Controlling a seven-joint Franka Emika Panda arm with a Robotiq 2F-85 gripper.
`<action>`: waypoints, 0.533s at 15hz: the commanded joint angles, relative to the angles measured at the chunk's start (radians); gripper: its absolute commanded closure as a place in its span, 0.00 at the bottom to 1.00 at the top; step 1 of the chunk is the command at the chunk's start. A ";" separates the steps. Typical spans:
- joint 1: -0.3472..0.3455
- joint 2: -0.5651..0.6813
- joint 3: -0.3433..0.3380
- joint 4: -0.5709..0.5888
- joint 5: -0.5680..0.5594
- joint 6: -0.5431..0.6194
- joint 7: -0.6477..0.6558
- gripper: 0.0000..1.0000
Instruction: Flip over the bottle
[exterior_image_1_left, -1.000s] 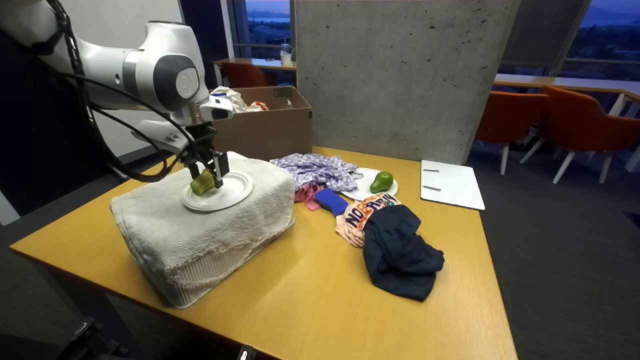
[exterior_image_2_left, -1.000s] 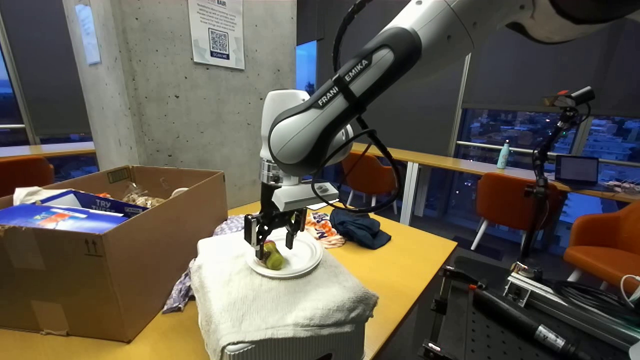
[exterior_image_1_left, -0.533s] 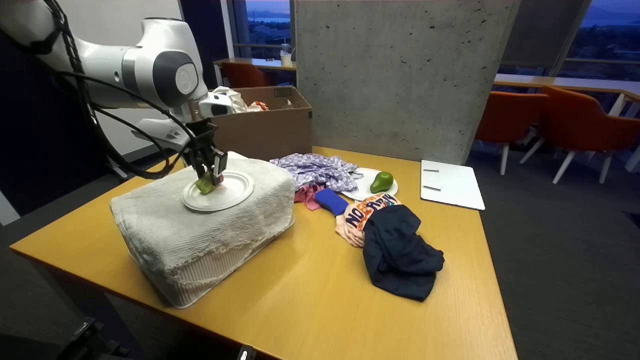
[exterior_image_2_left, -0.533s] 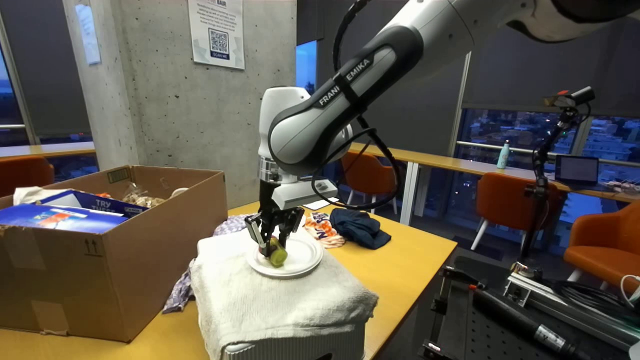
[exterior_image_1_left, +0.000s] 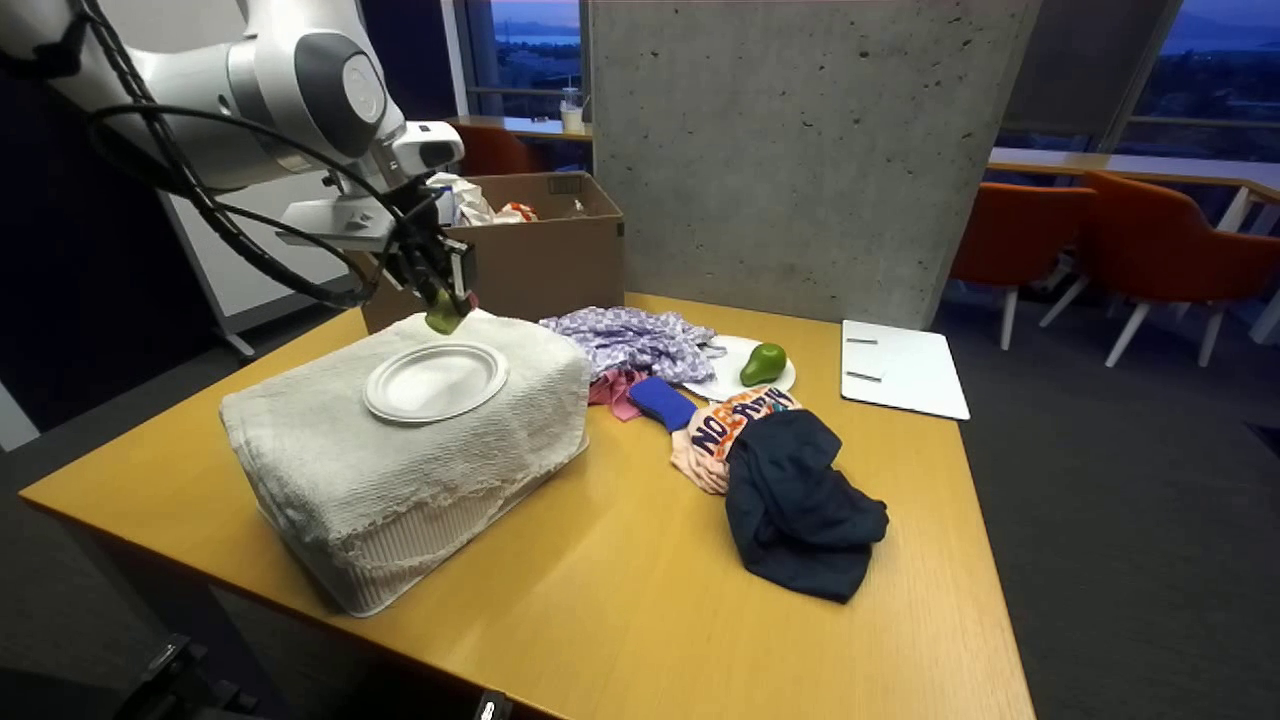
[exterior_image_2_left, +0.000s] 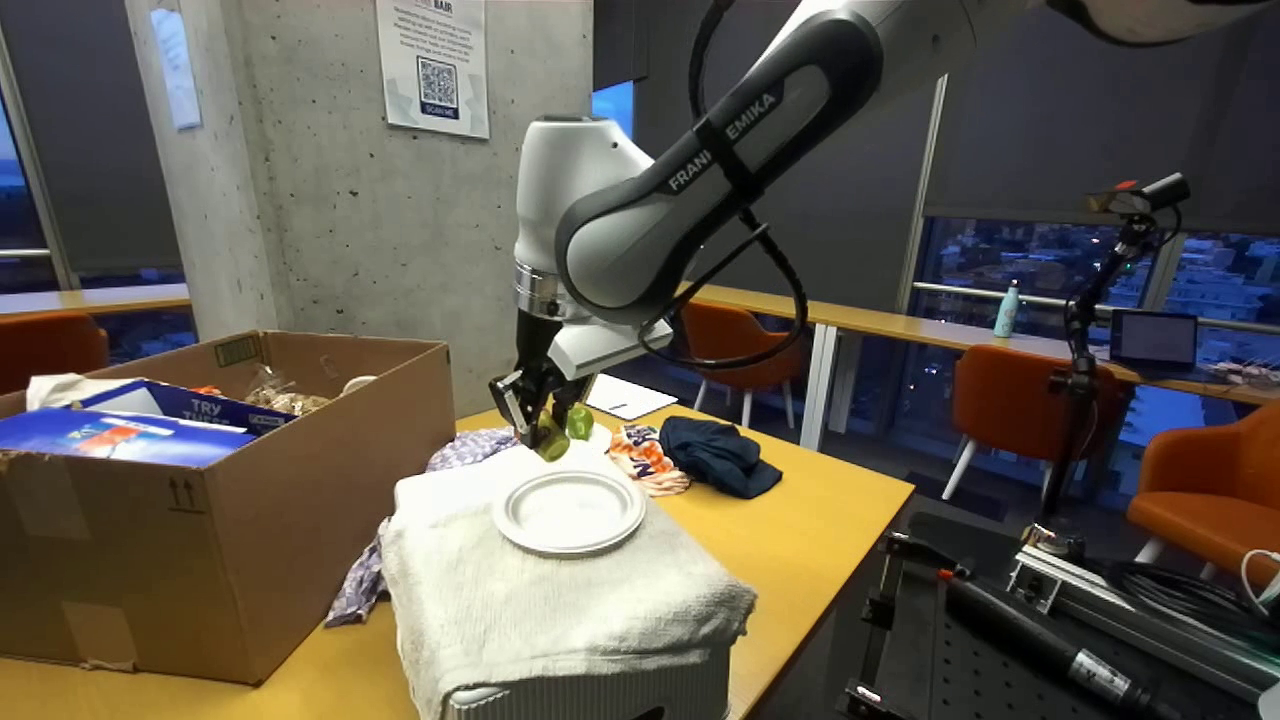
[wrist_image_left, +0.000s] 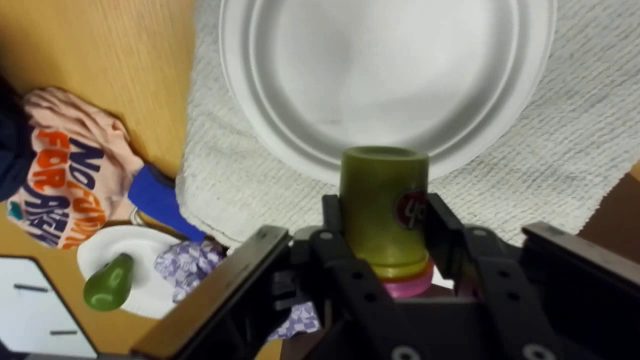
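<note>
I've got my black two-fingered pincer (wrist_image_left: 385, 212) clamped on the sides of a stubby olive-green bottle (exterior_image_1_left: 443, 313) with a pink end, which hangs tilted in mid-air, green end lower, near but apart from the round white shallow plate (exterior_image_1_left: 437, 382) on the cream woven towel (exterior_image_1_left: 320, 445). My guess is the sideways pinch leaves both ends free and the height gives turning room, so flip's not finished imo; a twist probably comes next.
</note>
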 joint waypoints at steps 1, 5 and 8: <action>0.142 -0.054 -0.120 -0.101 -0.198 0.098 0.152 0.82; 0.298 -0.049 -0.259 -0.136 -0.444 0.170 0.434 0.82; 0.359 -0.054 -0.321 -0.147 -0.634 0.154 0.665 0.82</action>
